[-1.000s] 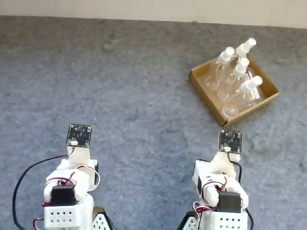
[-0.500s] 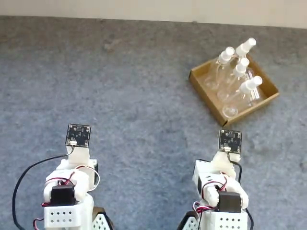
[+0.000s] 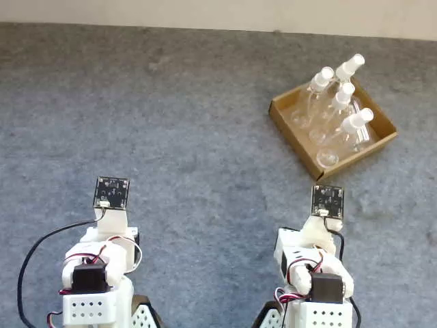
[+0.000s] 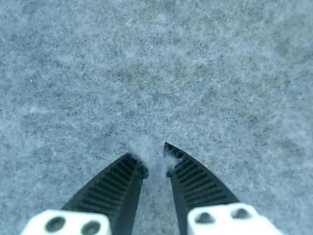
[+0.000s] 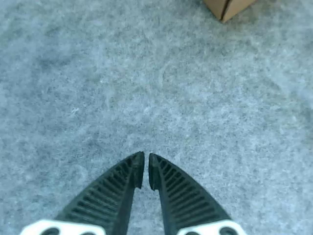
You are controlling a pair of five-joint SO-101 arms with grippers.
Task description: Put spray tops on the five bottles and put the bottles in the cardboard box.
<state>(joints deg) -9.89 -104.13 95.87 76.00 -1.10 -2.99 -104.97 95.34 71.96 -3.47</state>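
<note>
The cardboard box (image 3: 287,123) sits at the back right of the table. Inside it stand several clear bottles (image 3: 321,109) with white spray tops (image 3: 349,66). A corner of the box (image 5: 227,7) appears in the right wrist view, well ahead of my right gripper (image 5: 145,169), which is shut with nothing in it, just above the carpet. My left gripper (image 4: 154,159) hangs over bare carpet, shut but for a narrow slit, and holds nothing. Both arms are folded back at the near edge: the left arm (image 3: 102,266) and the right arm (image 3: 314,266).
Grey carpet (image 3: 171,123) covers the whole table. A pale wall strip (image 3: 205,10) runs along the far edge. Wide bare carpet lies between the arms and the box.
</note>
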